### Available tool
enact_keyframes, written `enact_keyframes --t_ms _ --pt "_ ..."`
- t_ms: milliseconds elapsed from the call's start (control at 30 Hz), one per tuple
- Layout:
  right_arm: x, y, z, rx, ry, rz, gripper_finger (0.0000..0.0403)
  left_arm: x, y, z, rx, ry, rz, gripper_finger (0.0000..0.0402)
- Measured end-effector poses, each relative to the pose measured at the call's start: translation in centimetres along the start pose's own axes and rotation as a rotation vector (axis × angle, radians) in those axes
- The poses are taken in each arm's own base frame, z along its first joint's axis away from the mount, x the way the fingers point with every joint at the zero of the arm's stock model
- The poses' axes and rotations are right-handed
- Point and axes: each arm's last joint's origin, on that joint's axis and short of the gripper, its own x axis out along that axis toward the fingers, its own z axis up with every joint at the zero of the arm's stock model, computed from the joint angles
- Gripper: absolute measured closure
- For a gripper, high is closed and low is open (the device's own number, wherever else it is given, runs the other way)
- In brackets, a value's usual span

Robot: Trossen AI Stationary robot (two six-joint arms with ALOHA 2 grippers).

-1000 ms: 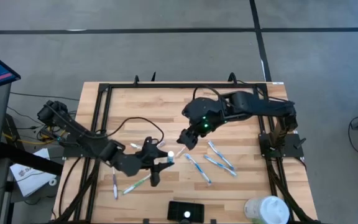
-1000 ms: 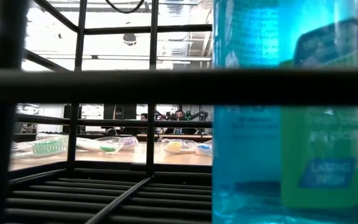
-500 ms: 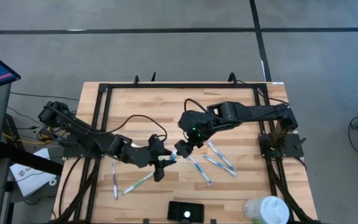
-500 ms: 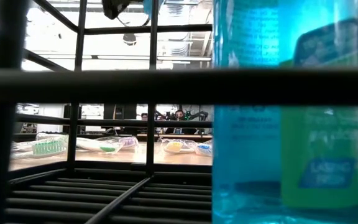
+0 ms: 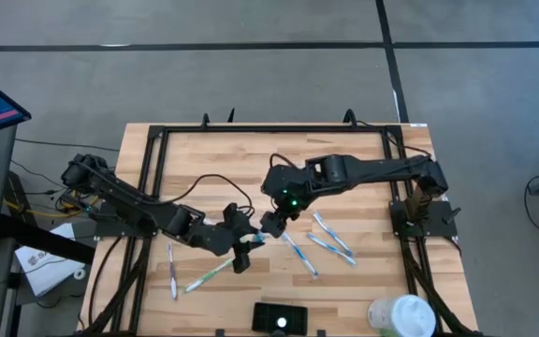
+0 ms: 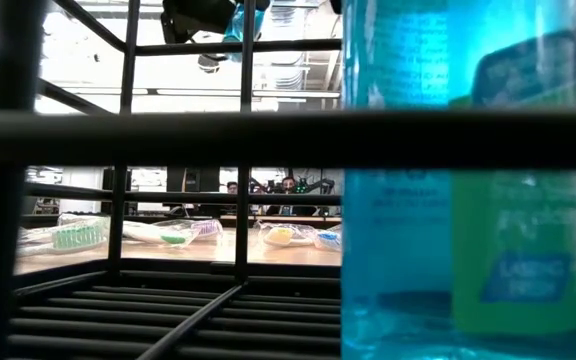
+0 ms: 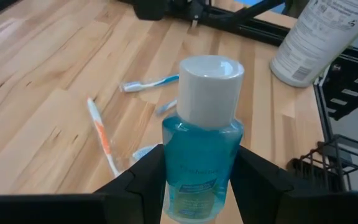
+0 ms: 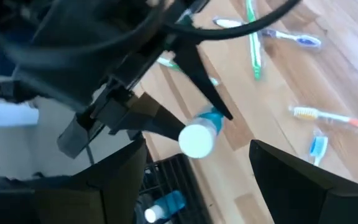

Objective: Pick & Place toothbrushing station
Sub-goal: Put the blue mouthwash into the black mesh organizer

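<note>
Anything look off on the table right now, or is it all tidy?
Not tidy. Several toothbrushes lie loose and scattered at odd angles across the wooden table, none in the black toothbrushing station at the near edge. The left gripper holds a blue mouthwash bottle above the table, facing the open right gripper.

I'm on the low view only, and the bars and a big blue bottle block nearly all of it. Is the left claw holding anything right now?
Observer: Yes. The left claw is shut on a blue mouthwash bottle with a white cap.
Operator: Okay, and where's the right claw?
Observer: The right claw is open, close beside that bottle, above the middle of the table.
Operator: Is the toothbrushing station anywhere near them?
Observer: No. The toothbrushing station sits by the table edge at the bottom of the high view, apart from both claws.
</note>
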Motion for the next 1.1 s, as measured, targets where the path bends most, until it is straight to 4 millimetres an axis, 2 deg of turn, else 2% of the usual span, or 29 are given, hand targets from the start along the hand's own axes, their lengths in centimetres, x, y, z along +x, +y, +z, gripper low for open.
enact_keyframes --t_ms 233,500,667,967,1100 --pt "0.2 -0.2 0.0 -0.133 -0.021 -0.028 0.0126 0.0 -0.1 0.1 -0.012 -0.004 -0.027 0.0257" --pt "0.8 -0.6 -0.3 0.196 0.008 -0.046 0.0126 0.0 -0.1 0.2 -0.030 -0.012 -0.021 0.0257" --pt "1.1 -0.5 -0.5 0.213 0.012 -0.047 0.0126 0.1 0.0 0.3 -0.032 -0.005 -0.030 0.0257" --pt "4.9 -1.0 0.0 0.226 0.074 -0.042 0.0127 0.0 0.1 0.0 -0.020 0.021 -0.032 0.0257" --pt "4.6 -0.6 0.2 0.216 0.047 -0.008 0.0127 -0.1 -0.2 -0.2 -0.015 0.029 -0.040 0.0257"
